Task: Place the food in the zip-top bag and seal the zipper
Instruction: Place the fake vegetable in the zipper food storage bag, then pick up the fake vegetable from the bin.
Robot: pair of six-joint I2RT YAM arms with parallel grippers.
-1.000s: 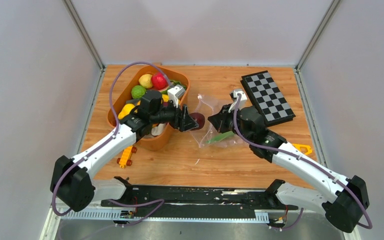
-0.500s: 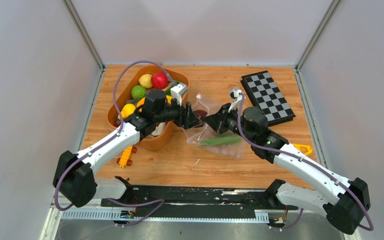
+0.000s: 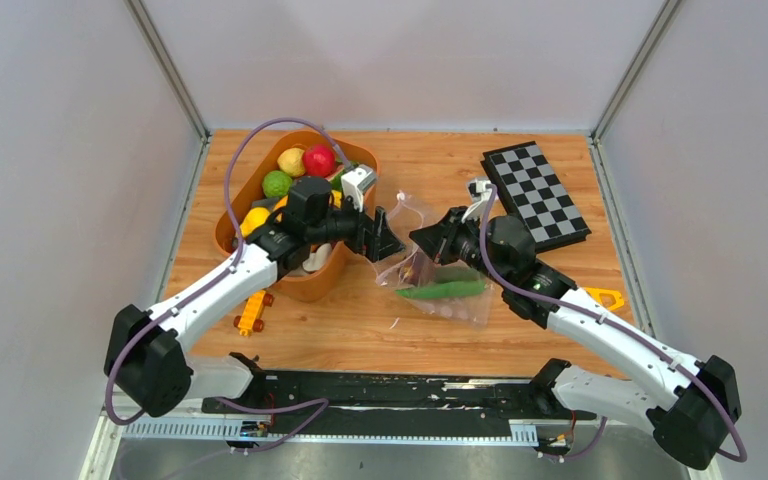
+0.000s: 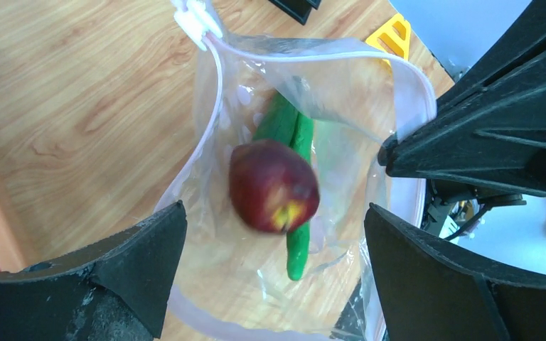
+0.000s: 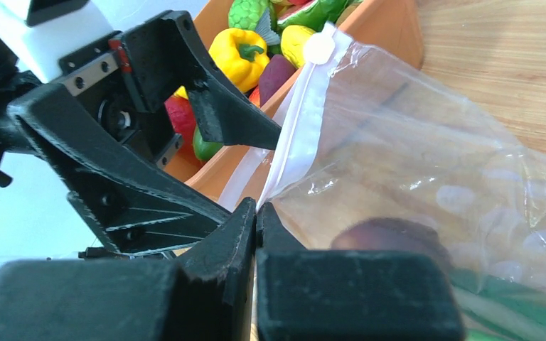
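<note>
The clear zip-top bag [image 3: 447,292] lies on the table with its mouth lifted toward the left. My right gripper [image 3: 422,238] is shut on the zipper [image 5: 295,142] at the mouth's rim and holds it up. Directly over the mouth, my left gripper [image 4: 274,277] stands open with nothing between its fingers [image 4: 135,256]. A dark red apple [image 4: 274,186], blurred, is loose inside the mouth. Under it in the bag lies a green cucumber [image 4: 295,177]. More food, including a yellow pepper [image 5: 238,53], sits in the orange tub [image 3: 305,285].
The orange tub stands just left of the bag, under my left arm. A black-and-white chessboard [image 3: 535,192] lies at the back right. A yellow toy car [image 3: 252,310] sits in front of the tub. A small yellow piece [image 3: 605,297] lies beside my right arm.
My left gripper has opened wide and let go of the dark red apple, which now drops into the bag. The right gripper has kept its hold on the mouth edge.
</note>
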